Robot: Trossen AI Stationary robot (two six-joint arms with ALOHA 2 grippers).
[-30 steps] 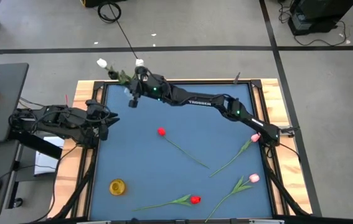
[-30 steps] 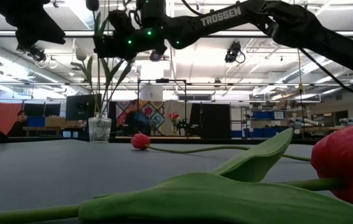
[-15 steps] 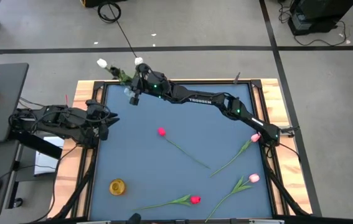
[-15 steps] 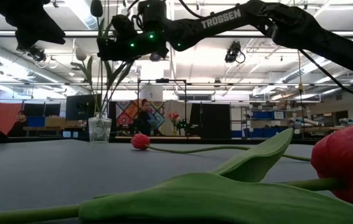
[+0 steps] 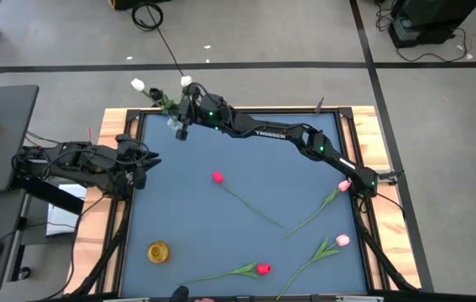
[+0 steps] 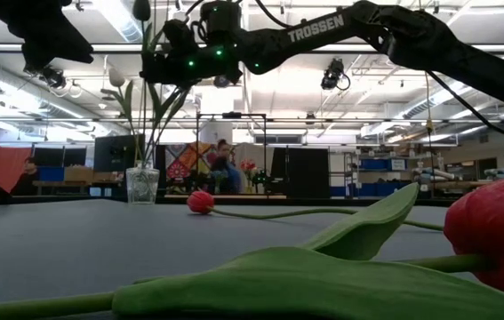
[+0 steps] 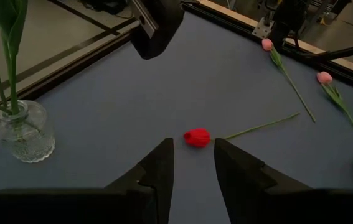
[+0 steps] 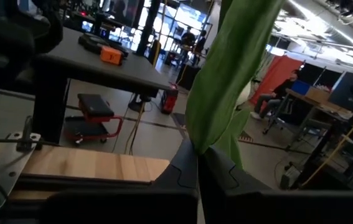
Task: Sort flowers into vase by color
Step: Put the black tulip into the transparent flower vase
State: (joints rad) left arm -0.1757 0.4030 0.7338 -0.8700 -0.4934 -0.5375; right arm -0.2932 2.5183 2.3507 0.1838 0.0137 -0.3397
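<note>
A clear glass vase (image 6: 142, 185) stands at the table's far left corner, also seen in the left wrist view (image 7: 17, 130), with green stems standing in it. Two white tulip heads (image 5: 138, 84) (image 5: 186, 81) show above it. My right gripper (image 5: 185, 111) hangs over the vase, shut on a tulip's green leaf and stem (image 8: 226, 81). My left gripper (image 7: 192, 163) waits open at the table's left edge (image 5: 141, 159). Flat on the table lie a red tulip (image 5: 218, 178), another red one (image 5: 263, 269) and two pink ones (image 5: 344, 185) (image 5: 342, 241). My right gripper pinches a tulip's leaf and stem (image 8: 202, 144) between its two shut fingers (image 8: 182, 171), well below the head. The tulip stands nearly upright, its stem running down toward the vase mouth (image 6: 148, 133). I cannot tell whether its lower end is inside the vase.
A small yellow vase (image 5: 159, 251) stands near the table's near left corner. The table has a raised wooden and black frame (image 5: 128, 117). The right arm (image 5: 271, 134) stretches across the far half of the table. People sit in the room behind (image 6: 222, 164).
My right gripper has edged a little toward the table's far edge above the glass vase, carrying the held tulip with it, still shut. A person in the room behind has moved.
</note>
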